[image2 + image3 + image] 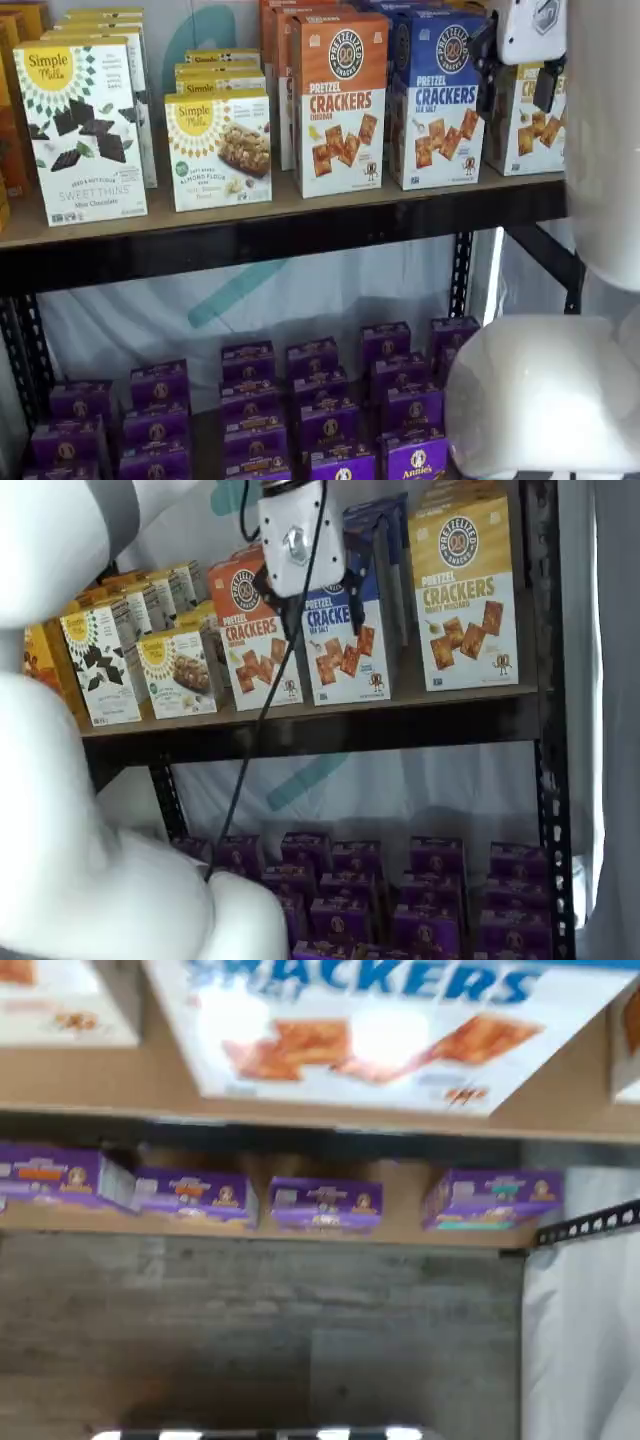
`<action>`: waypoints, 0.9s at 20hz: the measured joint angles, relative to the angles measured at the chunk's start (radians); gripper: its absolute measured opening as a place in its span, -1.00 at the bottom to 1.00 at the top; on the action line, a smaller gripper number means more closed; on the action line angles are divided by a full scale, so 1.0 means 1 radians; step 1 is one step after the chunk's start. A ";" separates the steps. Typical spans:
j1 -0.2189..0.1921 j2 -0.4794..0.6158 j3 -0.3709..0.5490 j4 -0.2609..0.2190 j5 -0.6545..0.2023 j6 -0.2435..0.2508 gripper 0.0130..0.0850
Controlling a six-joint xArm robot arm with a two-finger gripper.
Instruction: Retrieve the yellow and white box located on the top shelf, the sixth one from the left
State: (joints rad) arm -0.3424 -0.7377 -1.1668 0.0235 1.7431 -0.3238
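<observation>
The yellow and white box (465,590) stands at the right end of the top shelf (330,725), next to a blue carton (345,645). In a shelf view it (525,125) is partly hidden behind my gripper. My gripper (310,570) hangs in front of the blue carton's upper part, left of the yellow and white box, and holds nothing. Its black fingers (487,70) stand apart with a plain gap, so my gripper (517,75) is open. The wrist view looks at the blue carton's white lower face (380,1030).
An orange Pretzel Crackers box (340,100) stands left of the blue carton (440,100). White Simple Mills boxes (85,130) fill the shelf's left part. Small purple boxes (320,400) cover the lower level. A black upright (545,730) stands right of the yellow box. My white arm (560,390) fills the foreground.
</observation>
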 joint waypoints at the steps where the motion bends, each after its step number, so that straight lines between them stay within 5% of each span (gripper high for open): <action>1: -0.018 0.009 -0.004 0.004 -0.012 -0.016 1.00; 11: -0.172 0.104 -0.076 0.047 -0.101 -0.161 1.00; 18: -0.232 0.162 -0.129 0.064 -0.156 -0.216 1.00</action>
State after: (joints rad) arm -0.5749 -0.5758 -1.2961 0.0872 1.5876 -0.5400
